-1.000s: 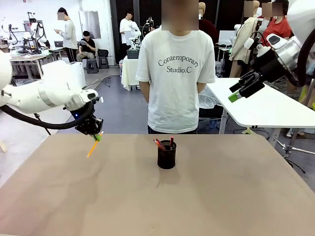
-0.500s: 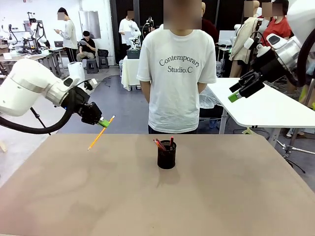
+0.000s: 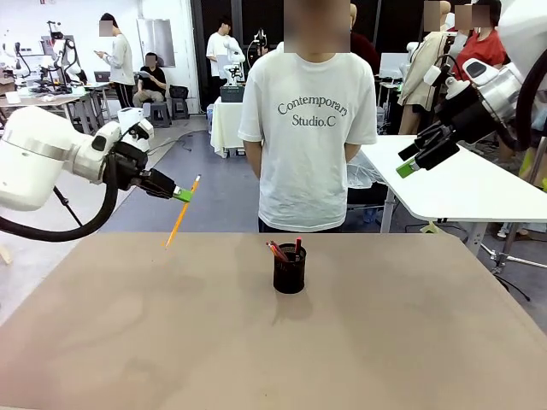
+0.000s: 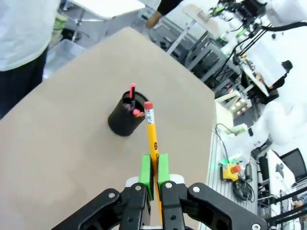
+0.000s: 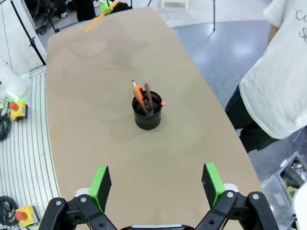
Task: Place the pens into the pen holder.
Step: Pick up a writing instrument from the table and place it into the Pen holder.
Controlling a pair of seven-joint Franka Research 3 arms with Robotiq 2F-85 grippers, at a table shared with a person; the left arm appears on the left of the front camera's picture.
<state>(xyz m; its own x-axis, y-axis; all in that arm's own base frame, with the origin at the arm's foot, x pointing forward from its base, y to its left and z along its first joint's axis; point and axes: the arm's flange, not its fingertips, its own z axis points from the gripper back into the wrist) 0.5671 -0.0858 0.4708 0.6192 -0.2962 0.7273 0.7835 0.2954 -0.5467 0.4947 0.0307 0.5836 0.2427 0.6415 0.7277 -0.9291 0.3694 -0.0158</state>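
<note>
1. Yellow pencil (image 3: 180,214): thin yellow-orange stick with a pink eraser end and a metal band, seen close in the left wrist view (image 4: 152,135).
2. Left gripper (image 3: 182,195) is clamped narrow on the yellow pencil near its upper end. The pencil slants down-left, in the air above the table's (image 3: 128,342) left far edge.
3. Pen holder (image 3: 290,268): small black mesh cup, upright at mid-table, well apart from the pencil.
4. In the pen holder: pens (image 3: 278,251), red and dark, leaning with tops above the rim; also visible from the right wrist (image 5: 142,100).
5. Right gripper (image 3: 420,152) is raised at right, jaws wide, nothing between them (image 5: 157,185).
6. A person (image 3: 308,128) stands at the far side.
</note>
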